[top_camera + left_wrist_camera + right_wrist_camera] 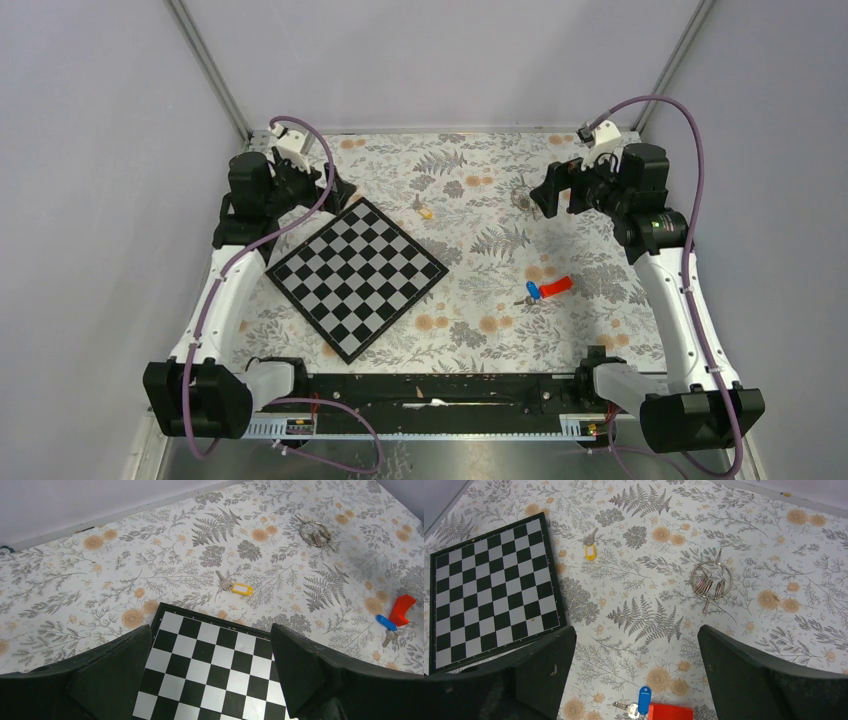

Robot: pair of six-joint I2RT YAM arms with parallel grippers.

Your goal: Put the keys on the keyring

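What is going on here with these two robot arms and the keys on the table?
Two robot arms are set up to thread keys onto a keyring, and neither holds anything yet. The left claw hangs open over the far corner of the chessboard. The right claw hangs open near the keyring, which lies on the floral tablecloth with a few silver keys seemingly on it already. The yellow-tagged key lies loose beyond the board, and the blue-tagged key lies beside a red block.
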